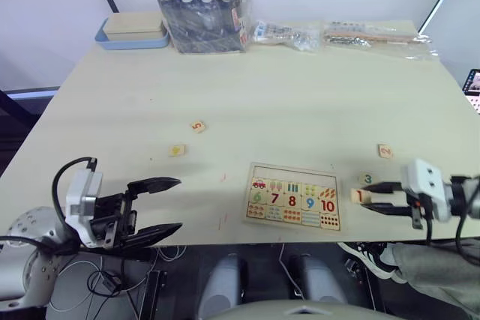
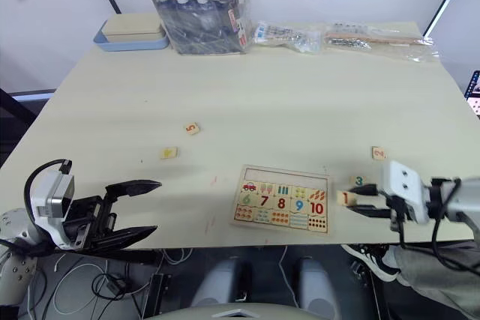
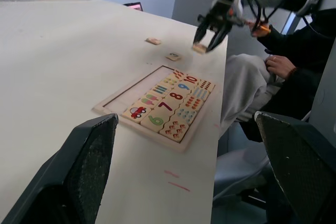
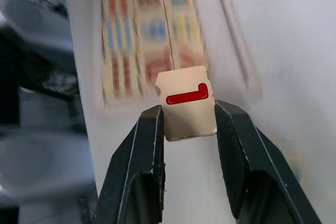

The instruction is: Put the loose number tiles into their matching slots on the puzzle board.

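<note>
Right hand [image 1: 369, 196] pinched the 1 tile [image 4: 187, 109] between its fingers, just beside the puzzle board [image 1: 293, 196]; left hand [image 1: 163, 206] gaped open.

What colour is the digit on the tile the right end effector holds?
Red, a 1 on the pale-wood tile; clearest in the right wrist view.

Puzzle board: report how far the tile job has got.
Done: nothing yet; the top row of slots on the puzzle board looks empty. In hand: the right gripper is shut on the 1 tile, just off the board's right edge. Left: the 3 tile, 2 tile, 5 tile and another tile lie loose on the table. The left gripper is open, holding nothing.
</note>
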Available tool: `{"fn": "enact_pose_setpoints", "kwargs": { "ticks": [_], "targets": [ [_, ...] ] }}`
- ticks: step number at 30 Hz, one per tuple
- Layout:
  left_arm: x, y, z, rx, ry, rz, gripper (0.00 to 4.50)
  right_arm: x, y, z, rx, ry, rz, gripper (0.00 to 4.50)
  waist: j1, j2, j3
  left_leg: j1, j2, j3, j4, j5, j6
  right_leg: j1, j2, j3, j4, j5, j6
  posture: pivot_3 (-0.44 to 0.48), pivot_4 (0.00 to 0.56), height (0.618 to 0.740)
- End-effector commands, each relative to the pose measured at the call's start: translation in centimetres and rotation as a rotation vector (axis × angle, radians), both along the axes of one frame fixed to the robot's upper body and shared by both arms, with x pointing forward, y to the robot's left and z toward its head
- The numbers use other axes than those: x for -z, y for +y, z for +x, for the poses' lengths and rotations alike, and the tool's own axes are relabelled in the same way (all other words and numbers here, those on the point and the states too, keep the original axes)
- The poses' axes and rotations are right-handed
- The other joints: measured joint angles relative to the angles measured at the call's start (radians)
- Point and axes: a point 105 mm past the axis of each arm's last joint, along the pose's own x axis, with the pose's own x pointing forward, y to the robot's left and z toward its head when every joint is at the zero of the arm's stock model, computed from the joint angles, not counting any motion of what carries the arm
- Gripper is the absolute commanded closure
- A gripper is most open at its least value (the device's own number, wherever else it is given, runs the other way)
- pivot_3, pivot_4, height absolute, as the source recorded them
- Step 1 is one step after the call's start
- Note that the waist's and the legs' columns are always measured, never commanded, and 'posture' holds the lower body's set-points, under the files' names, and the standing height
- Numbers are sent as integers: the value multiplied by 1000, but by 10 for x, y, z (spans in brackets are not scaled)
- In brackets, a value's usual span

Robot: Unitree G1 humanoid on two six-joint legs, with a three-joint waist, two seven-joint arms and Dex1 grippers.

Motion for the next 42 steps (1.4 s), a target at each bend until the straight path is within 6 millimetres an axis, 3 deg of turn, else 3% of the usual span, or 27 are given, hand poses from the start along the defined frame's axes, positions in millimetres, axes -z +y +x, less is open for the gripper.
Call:
{"fn": "enact_pose_setpoints", "kwargs": {
  "ticks": [1,3,7,15,29,42],
  "targets": [
    [-8,2,-1,-15,-49,5,0,-21,30,1,6,5,-154,3665,1,0,0,-1,0,0,0,0,0,-2,-2,-1,0,0,0,0,150,740],
    [-8,2,-1,-18,-49,7,0,-28,38,6,9,-13,-203,3665,4,-1,0,-2,0,-1,0,0,0,-3,-6,-2,-1,0,0,0,150,740],
    [-7,4,-2,-42,-56,11,0,-43,78,19,20,88,-216,3665,-4,-2,1,-5,-3,-2,0,0,0,-4,-12,-6,-2,0,0,0,150,740],
    [-9,11,-6,-83,-69,21,0,-42,134,50,99,114,-309,3665,-25,-3,1,-7,-2,-2,-1,0,0,-8,-16,-12,-1,2,-3,0,150,740],
    [-18,10,-3,-147,-90,17,0,-11,163,72,128,125,-373,3665,-31,-2,1,-7,-3,-2,-2,0,0,-7,-20,-16,0,2,-3,0,150,740],
    [-17,9,-3,-184,-68,25,0,2,183,72,113,149,-363,3665,-31,-2,1,-7,-3,-3,-2,0,0,-7,-13,-17,0,2,-3,0,150,740]
  ]
}}
